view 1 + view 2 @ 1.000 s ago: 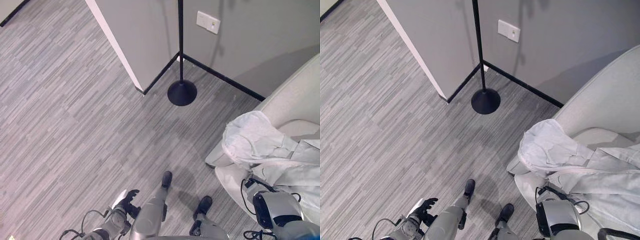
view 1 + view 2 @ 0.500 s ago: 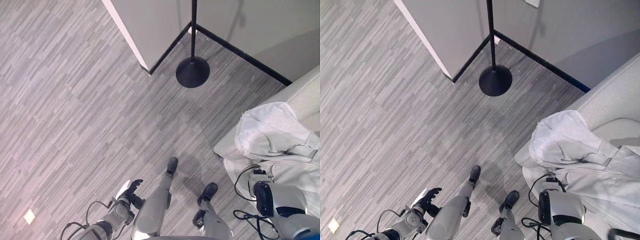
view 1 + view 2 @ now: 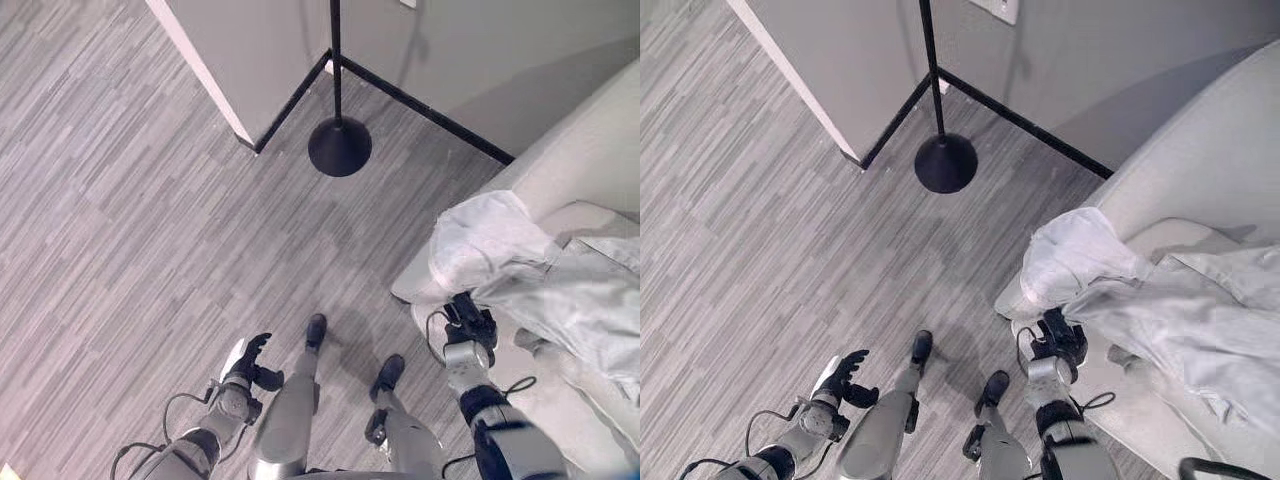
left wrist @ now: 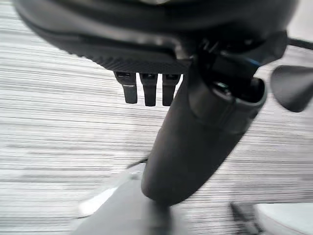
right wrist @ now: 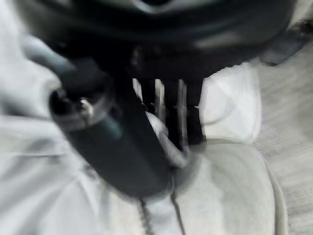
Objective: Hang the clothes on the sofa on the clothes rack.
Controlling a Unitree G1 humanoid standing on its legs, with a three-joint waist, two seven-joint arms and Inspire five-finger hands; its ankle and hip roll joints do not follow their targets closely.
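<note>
A pale grey-white fabric jacket [image 3: 540, 270] lies crumpled over the front edge and armrest of the light beige upholstered sofa [image 3: 590, 170], at about four o'clock in the head views; its bunched end, possibly a hood, droops over the sofa's near corner, which is likely why the robot approaches from that corner, where loose cloth is easiest to gather. The right hand [image 3: 470, 322] reaches up to the lower edge of that bunched cloth, its dark fingers [image 5: 168, 115] pointing into the fabric. In the right wrist view they extend fairly straight into a fold of the jacket with the thumb to one side, but the hand is closed and clamped on the cloth, and the fingertips partly vanish into the fold. The slim black metal clothes rack pole with its round dome base [image 3: 339, 146] stands at about twelve o'clock, in the corner where the grey walls [image 3: 250, 50] meet, well apart from the sofa across the grey striped plank floor [image 3: 120, 220]; the garment will have to be carried over once it is lifted. The left hand [image 3: 245, 362] hangs low at about seven o'clock, fingers relaxed and apart with nothing in them, probably kept free to help spread the jacket later. The task appears to be at the grasping step, the jacket just starting to be raised.
</note>
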